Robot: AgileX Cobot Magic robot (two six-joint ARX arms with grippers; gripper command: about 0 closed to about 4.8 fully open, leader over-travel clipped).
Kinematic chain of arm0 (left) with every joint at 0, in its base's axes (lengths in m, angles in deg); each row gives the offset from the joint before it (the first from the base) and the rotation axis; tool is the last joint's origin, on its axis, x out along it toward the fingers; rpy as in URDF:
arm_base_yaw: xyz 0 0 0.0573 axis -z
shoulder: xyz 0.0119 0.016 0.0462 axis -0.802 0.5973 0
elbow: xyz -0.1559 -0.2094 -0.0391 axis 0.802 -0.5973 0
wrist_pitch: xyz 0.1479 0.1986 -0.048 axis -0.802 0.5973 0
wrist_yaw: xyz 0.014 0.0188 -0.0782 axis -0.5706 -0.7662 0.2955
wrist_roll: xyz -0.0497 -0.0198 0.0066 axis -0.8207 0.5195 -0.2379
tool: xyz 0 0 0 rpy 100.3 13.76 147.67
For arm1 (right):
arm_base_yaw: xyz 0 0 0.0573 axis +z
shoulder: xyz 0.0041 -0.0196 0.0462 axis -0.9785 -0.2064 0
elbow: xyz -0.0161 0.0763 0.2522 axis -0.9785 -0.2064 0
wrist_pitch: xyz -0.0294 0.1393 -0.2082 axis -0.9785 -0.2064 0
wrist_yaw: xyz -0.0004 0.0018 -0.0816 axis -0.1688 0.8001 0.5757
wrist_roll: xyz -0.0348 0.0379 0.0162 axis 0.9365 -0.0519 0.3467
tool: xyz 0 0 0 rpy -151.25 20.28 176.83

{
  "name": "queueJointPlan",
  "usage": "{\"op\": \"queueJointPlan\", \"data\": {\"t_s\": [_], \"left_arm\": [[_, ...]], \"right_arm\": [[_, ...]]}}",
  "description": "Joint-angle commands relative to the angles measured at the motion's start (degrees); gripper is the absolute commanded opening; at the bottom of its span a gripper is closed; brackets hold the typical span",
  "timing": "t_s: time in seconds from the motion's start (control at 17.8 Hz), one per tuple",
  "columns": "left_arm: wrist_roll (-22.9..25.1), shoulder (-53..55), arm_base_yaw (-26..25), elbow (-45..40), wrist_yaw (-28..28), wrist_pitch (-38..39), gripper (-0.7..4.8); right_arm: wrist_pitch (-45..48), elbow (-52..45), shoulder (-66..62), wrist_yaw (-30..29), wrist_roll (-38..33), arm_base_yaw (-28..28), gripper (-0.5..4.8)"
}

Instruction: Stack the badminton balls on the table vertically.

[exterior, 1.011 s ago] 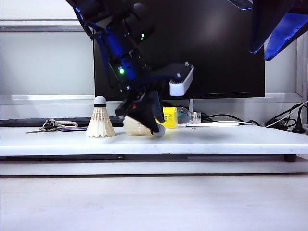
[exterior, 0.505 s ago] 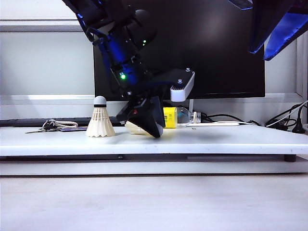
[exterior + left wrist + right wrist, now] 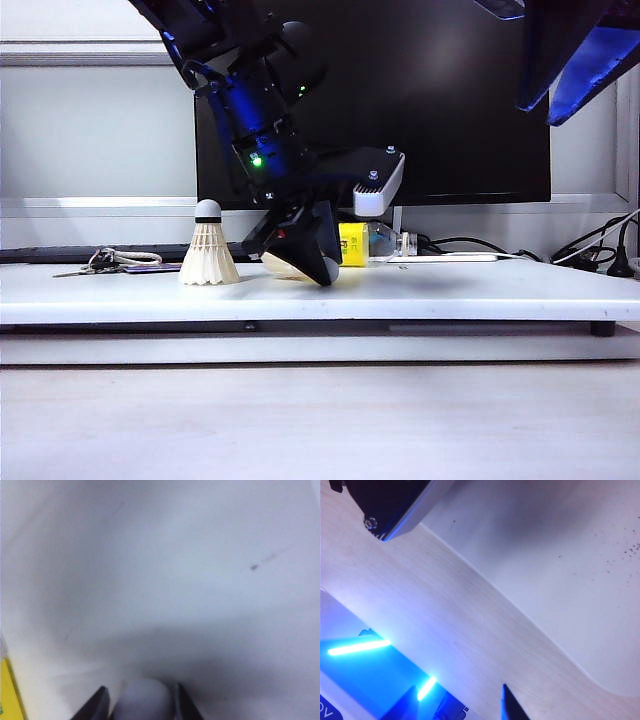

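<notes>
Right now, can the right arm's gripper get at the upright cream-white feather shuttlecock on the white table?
Probably not easily. The right gripper hangs high off the right side, and the left gripper, closed around the lying shuttlecock, sits between it and the upright cream-white feather shuttlecock on the white table.

The left arm (image 3: 250, 90) is black and shiny, with round joints and a blue glow on its side. Two small green lights shine on it, well above the bench (image 3: 450, 290). A white camera box (image 3: 378, 185) with small silver screws sticks out just above the left claw (image 3: 318, 262). That claw has dark, pointed fingers (image 3: 95, 707). The right arm (image 3: 575, 50) is dark with bright blue light strips, high above the bench. The right claw (image 3: 460, 705) shows dark finger tips beside blue glowing bars.
</notes>
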Motion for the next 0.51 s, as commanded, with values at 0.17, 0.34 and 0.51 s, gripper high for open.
{"op": "queueJointPlan", "data": {"t_s": [0.17, 0.34, 0.51], "left_arm": [[0.7, 0.1, 0.1, 1.3, -1.3, 2.3, 1.83], [1.5, -0.2, 0.1, 2.7, -1.3, 4.1, 1.83], [3.8, -0.2, 0.1, 3.7, -1.3, 6.0, 1.84]], "right_arm": [[0.6, 0.2, 0.3, -0.2, 0.2, 0.0, 2.1], [0.7, 0.2, 0.3, -0.3, 0.2, 0.0, 2.1], [0.8, 0.2, 0.3, -0.3, 0.2, 0.0, 2.1]]}}
